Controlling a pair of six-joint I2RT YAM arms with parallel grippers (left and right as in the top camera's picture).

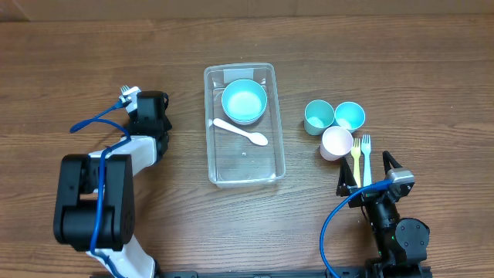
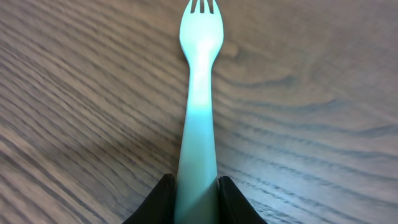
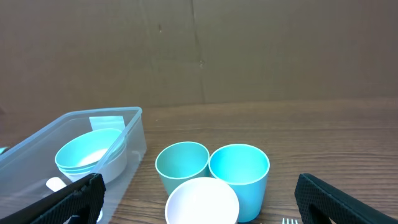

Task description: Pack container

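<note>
The clear plastic container (image 1: 220, 166) stands mid-table and holds stacked light-blue bowls (image 1: 244, 100) and a white spoon (image 1: 241, 132). It also shows at the left of the right wrist view (image 3: 135, 124), bowls (image 3: 90, 152) inside. My left gripper (image 1: 133, 100) is left of the container, shut on the handle of a pale mint fork (image 2: 199, 93) that points away over the wood; the jaws (image 2: 198, 190) pinch it from both sides. My right gripper (image 1: 369, 168) is open at the front right, its fingers either side of the fork handles; it is wide open in its wrist view (image 3: 199, 208).
A teal cup (image 1: 317, 116), a blue cup (image 1: 349, 116) and a white cup (image 1: 336, 143) cluster right of the container. A yellow fork (image 1: 356, 154) and a light-blue fork (image 1: 367, 153) lie beside the white cup. A cardboard wall (image 3: 199, 50) stands behind the table.
</note>
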